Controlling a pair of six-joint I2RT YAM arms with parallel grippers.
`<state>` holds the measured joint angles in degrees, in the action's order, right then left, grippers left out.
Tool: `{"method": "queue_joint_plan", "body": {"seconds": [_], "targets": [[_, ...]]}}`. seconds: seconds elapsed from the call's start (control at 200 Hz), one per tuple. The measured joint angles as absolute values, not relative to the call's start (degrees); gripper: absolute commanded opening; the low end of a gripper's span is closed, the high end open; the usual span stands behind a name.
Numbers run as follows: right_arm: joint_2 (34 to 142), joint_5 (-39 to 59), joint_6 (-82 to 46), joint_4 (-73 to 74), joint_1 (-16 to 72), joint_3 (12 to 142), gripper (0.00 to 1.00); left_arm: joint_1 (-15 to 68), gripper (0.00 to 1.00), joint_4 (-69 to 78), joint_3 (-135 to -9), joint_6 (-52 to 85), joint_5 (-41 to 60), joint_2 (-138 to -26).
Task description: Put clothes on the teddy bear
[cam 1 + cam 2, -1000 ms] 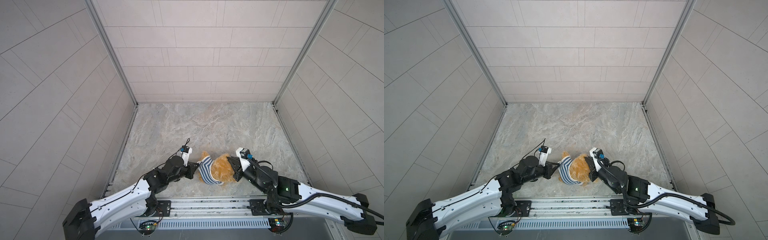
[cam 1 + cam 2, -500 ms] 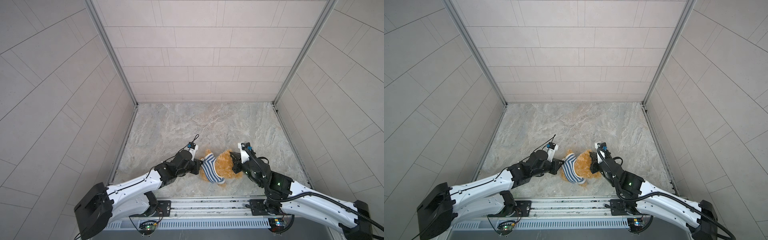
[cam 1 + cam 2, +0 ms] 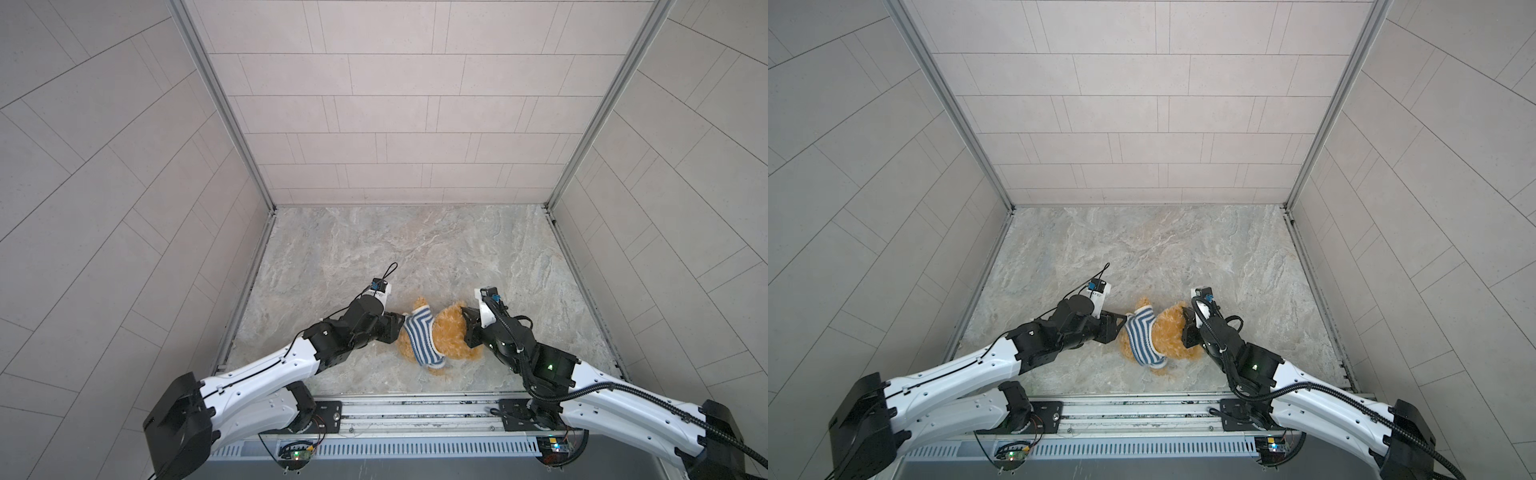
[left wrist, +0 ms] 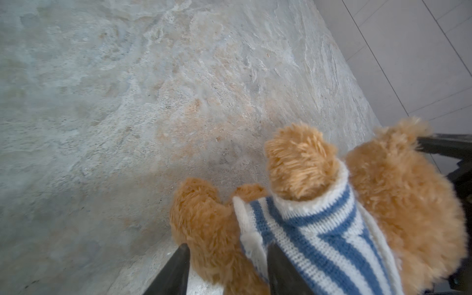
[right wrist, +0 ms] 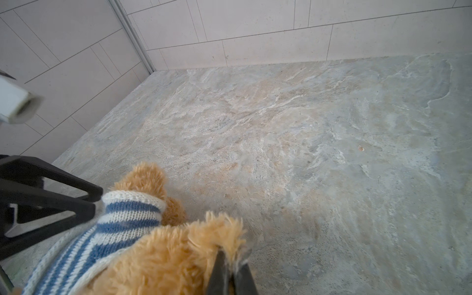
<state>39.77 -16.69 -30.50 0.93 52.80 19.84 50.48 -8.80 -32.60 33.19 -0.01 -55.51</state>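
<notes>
**A:** If you go by both top views, the teddy bear (image 3: 455, 336) lies near the front edge of the stone floor (image 3: 415, 257), long axis left-to-right, between the two grippers. The end in the striped shirt (image 3: 419, 338) faces the left gripper (image 3: 398, 328), the fuzzy end the right gripper (image 3: 468, 328).

**B:** Left wrist cam: fingers (image 4: 178, 268) apart, straddling a furry limb and the hem, not squeezing. Right wrist cam: fingertips (image 5: 221, 268) pinched tight on a tuft of fur. Left's nearer the hem, so I'd guess it does the tugging. Only things holding anything are the right gripper, on the fur, and the shirt, torso inside.
</notes>
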Motion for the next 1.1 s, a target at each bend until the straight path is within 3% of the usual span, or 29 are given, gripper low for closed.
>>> {"method": "queue_joint_plan", "body": {"seconds": [0.38, 0.776, 0.941, 1.101], "targets": [[38.26, -16.73, -31.57, 1.89, 52.8, 17.96, 0.0, 62.19, 0.51, -16.34, -35.73, 35.73, -6.76, -51.11], [35.2, -15.81, -32.16, 2.31, 52.8, 15.86, 0.0, 63.53, 0.3, -14.87, -39.24, 38.57, -5.48, -60.12], [34.44, -15.64, -32.23, 2.26, 52.8, 15.35, 0.0, 63.68, 0.11, -14.63, -39.24, 39.24, -5.17, -60.82], [33.04, -15.64, -32.38, 2.07, 52.8, 14.46, 0.0, 63.79, 0.03, -14.92, -39.24, 39.81, -5.3, -60.2]]}}
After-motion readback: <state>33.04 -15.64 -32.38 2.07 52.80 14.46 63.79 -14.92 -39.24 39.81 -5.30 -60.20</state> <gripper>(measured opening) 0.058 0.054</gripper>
